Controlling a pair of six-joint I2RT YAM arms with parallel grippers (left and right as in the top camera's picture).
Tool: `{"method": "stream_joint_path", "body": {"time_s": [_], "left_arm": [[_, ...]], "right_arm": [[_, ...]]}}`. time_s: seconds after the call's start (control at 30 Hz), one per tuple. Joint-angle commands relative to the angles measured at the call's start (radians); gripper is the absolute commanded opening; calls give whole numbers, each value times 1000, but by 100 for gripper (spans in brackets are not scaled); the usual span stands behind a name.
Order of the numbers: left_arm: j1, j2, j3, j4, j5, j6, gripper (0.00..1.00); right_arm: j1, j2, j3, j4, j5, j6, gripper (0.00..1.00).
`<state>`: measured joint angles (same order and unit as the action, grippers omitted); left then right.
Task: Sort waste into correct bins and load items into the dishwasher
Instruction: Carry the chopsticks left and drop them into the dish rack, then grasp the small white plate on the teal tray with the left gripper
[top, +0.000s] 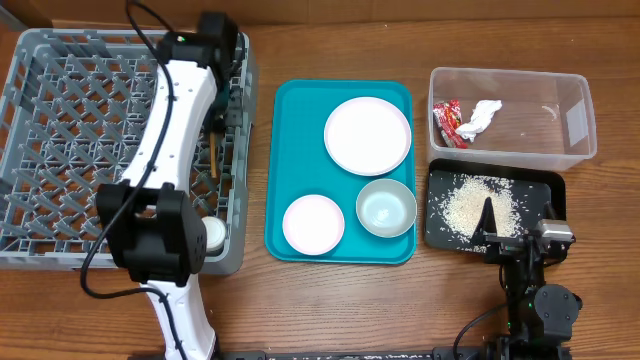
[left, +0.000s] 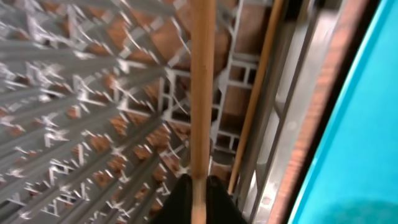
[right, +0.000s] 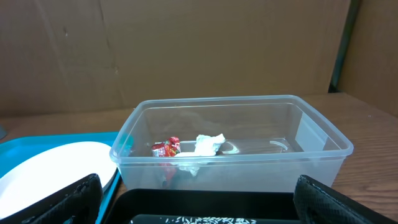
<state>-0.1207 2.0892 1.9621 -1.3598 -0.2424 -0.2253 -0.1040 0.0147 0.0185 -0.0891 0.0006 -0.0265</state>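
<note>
The rack (top: 60, 120) fills the table's left edge, and the left arm (top: 185, 100) lies across its right side, hiding much of that wall from overhead. In the wrist view the left gripper (left: 199, 190) pinches a chopstick (left: 202, 93) that points away over the grid. The view is blurred, so whether its far tip touches the rack cannot be told. The second chopstick (left: 258, 93) lies just beside it along the rack's right wall, its ends cut off.

The teal tray (top: 300, 110) sits mid-table with the plate (top: 368, 135), white bowl (top: 313, 222) and grey bowl (top: 386, 207) on it, all apart.

In the far right corner the tub (top: 570, 110) holds the wrapper (top: 447, 122) and the napkin (top: 478, 118), which touch each other at its left end. The black tray (top: 440, 235) lies just nearer, with rice (top: 465, 205) spread in it. The right arm covers its near right part.

The right gripper (right: 196, 196) is spread wide above that tray, holding nothing. Only the tips of its fingers (right: 62, 205) show, at the lower corners of the wrist view.
</note>
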Motion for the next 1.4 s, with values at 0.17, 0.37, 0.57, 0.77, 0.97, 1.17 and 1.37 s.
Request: {"method": "stream_joint_path", "body": {"time_s": [0.17,0.37,0.57,0.77,0.97,1.17,1.37], "left_arm": [[-7,-34,78,-45,38,16,65],[-40,-179,112,-86,132,22,62],[-84,-365,100,-185,78,-63,55],[-122,-610,-63,-199,14,-143,71],[-150,-666,-375,-66,226,-140,86],[-169,-594,-609,96,359,-130,77],[-286,-482,-695,193,129,-239,57]], "right_arm": [[-2,-12,-11,7,2,0,100],[-2,-12,-11,7,2,0,100],[-2,-12,-11,7,2,-1,100],[-2,-12,-11,7,2,-1,100],[-2,-12,-11,7,2,0,100],[-2,-12,-11,7,2,0,100],[-2,-12,-11,7,2,0,100]]}}
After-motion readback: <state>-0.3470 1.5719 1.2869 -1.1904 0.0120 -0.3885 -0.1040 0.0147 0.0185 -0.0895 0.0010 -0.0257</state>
